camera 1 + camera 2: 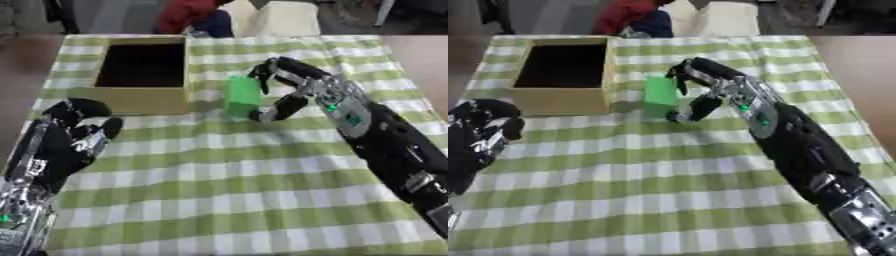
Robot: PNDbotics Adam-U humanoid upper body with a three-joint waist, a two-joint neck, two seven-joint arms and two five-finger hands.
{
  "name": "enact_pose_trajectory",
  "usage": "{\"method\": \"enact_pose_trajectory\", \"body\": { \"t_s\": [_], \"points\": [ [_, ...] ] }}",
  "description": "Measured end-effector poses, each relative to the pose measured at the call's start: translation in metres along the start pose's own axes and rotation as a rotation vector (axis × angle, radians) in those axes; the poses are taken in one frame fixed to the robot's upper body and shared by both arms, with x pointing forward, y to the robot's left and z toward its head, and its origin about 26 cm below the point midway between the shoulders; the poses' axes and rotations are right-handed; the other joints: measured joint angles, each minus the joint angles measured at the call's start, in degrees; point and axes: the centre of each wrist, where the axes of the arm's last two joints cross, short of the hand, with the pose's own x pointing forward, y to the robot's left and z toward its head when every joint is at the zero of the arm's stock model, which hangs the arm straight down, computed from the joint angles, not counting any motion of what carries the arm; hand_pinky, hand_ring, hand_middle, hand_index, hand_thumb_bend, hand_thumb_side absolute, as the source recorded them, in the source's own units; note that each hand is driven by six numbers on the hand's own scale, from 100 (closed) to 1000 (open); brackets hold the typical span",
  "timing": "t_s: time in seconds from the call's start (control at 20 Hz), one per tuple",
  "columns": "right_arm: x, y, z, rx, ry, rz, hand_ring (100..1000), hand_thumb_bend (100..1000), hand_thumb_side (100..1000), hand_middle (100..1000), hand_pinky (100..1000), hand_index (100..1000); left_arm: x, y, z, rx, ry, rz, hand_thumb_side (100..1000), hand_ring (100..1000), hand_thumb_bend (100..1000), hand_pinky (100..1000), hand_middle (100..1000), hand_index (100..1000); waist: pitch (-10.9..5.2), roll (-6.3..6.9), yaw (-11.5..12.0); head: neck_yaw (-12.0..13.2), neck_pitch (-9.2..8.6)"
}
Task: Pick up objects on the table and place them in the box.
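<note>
While the right robot hand (293, 92) reaches in from the right side of the surface (245, 200), its fingers and thumb curl round a green block (242, 96), one finger hooked over the block's top and the thumb pressed low against its right side. The block is a plain bright green, about as tall as it is wide, with flat faces and no marking that can be made out; it stands upright, its lower end at the cloth, though whether it rests on the cloth or is just lifted cannot be told. It sits just beside the box (140, 100), off the box's near right corner, toward the far part of the surface.

The box is light brown with low walls, open on top, its inside dark, and it stands near the far left corner of the surface. A green and white checked cloth (667, 170) covers the surface.

The left robot hand (74, 127) hovers over the left edge of the surface, near the box's front wall, fingers loosely bent and holding nothing.
</note>
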Motion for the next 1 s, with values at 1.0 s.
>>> {"method": "enact_pose_trajectory", "body": {
  "t_s": [1.0],
  "points": [
    [0.0, -0.097, 0.016, -0.187, 0.017, 0.132, 663, 498, 164, 393, 784, 560, 0.004, -0.01, -0.006, -0.081, -0.012, -0.023, 243, 703, 593, 496, 592, 625, 3.04, -4.29, 8.69, -1.67, -5.13]
  ]
}}
